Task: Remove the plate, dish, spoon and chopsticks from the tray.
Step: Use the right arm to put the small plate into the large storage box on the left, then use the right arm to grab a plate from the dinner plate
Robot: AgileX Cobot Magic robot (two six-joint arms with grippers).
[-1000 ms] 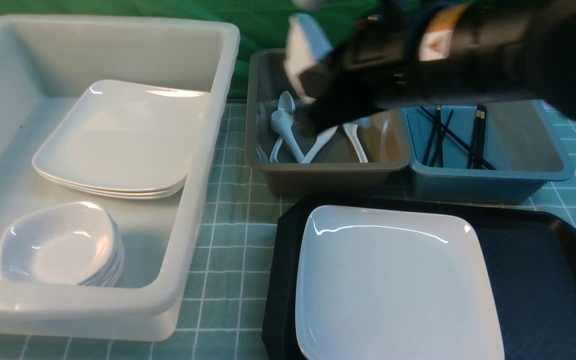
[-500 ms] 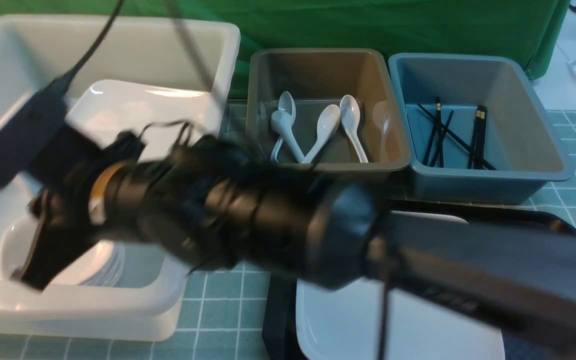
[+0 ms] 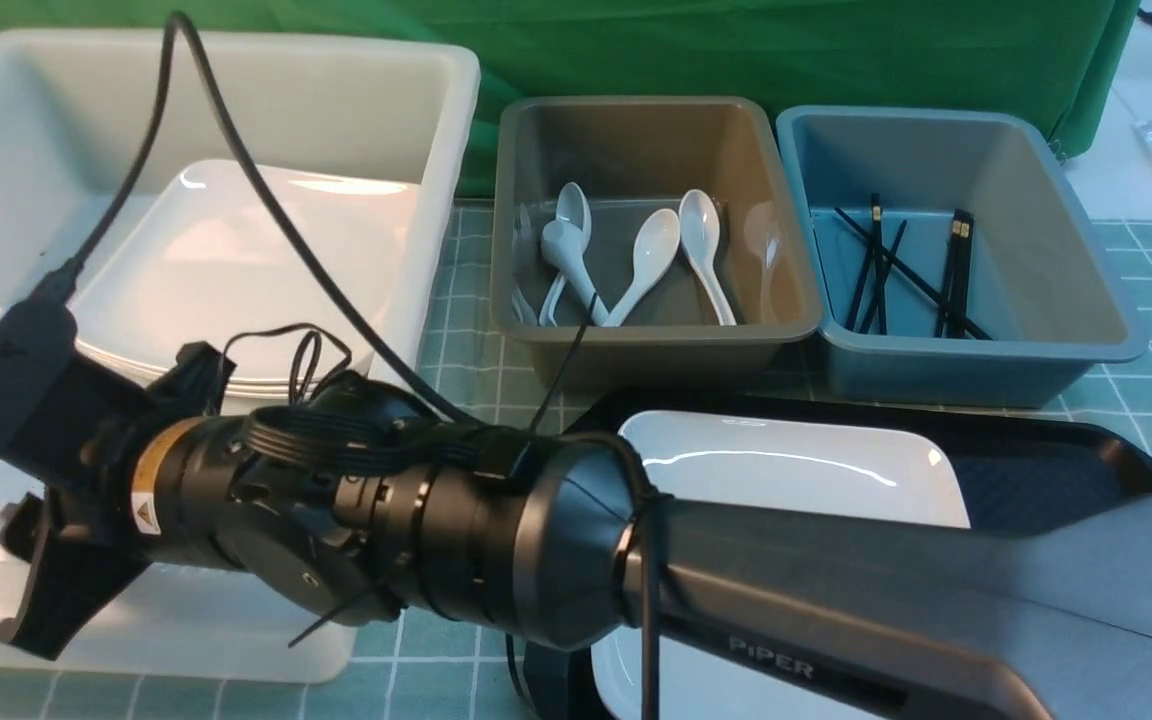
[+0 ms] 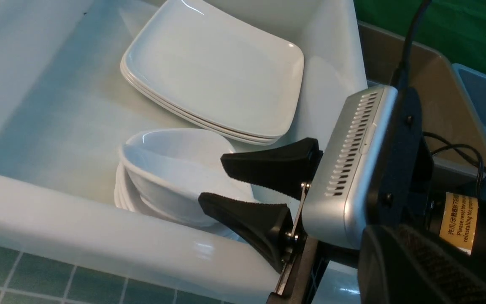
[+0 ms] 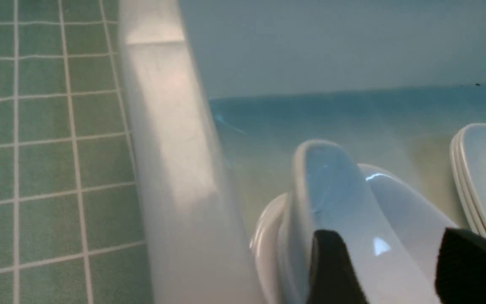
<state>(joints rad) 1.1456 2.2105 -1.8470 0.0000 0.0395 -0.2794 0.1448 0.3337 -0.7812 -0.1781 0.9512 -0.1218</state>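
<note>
Front view, glossy white square plate [image 3: 796, 465], on black tray [image 3: 1056, 470]

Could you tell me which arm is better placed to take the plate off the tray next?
Probably right: the right pincer stands open at the tilted dish, and the plate lies on the tray on that arm's side.

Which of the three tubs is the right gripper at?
The large white tub, the one holding stacked plates and small dishes; the right gripper hangs over those dishes. The brown tub holds spoons, the blue tub chopsticks.
</note>
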